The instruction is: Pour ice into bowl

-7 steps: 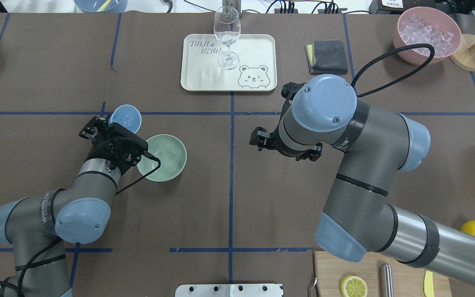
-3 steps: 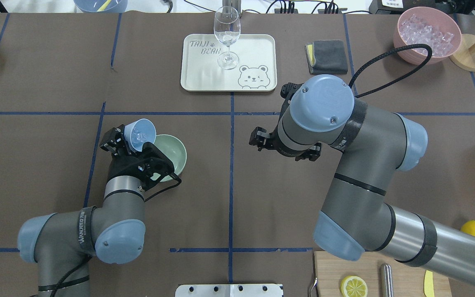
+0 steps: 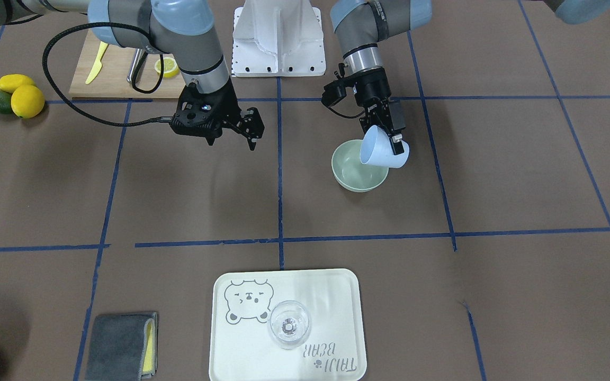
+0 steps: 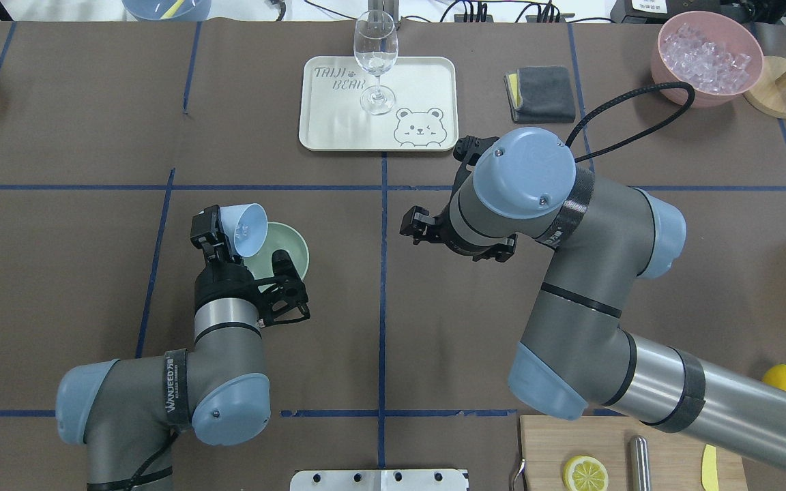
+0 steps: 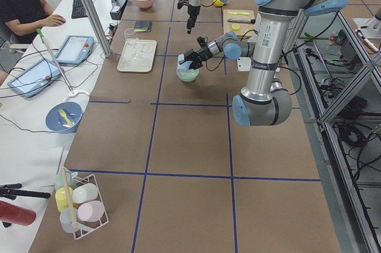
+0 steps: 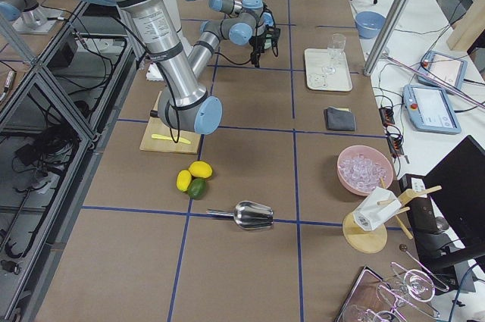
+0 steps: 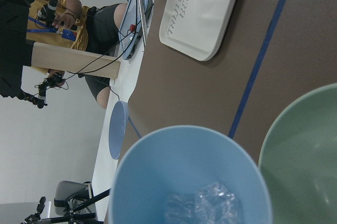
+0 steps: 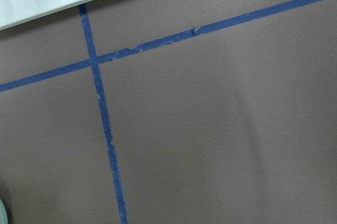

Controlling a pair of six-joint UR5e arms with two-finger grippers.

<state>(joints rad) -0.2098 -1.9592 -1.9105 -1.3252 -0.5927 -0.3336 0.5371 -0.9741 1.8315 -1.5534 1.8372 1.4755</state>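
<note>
My left gripper (image 4: 221, 235) is shut on a light blue cup (image 4: 245, 229) and holds it tilted, mouth toward the bowl, over the left rim of the pale green bowl (image 4: 293, 254). In the front-facing view the cup (image 3: 382, 150) hangs over the bowl (image 3: 352, 174) below the left gripper (image 3: 391, 133). In the left wrist view a small heap of clear ice (image 7: 202, 208) lies inside the cup (image 7: 152, 176), beside the bowl (image 7: 305, 166), which looks empty. My right gripper (image 4: 412, 230) is open and empty, above the table right of the bowl; it also shows in the front-facing view (image 3: 254, 135).
A cream tray (image 4: 427, 82) with a wine glass (image 4: 375, 54) stands at the far middle. A grey cloth (image 4: 543, 92) and a pink container of ice (image 4: 705, 56) are far right. A cutting board (image 4: 550, 450) with a lemon half sits near right.
My left arm swung right, carrying the blue cup from beside the bowl up over its rim and tipping it toward the bowl. My right arm shifted slightly left.
</note>
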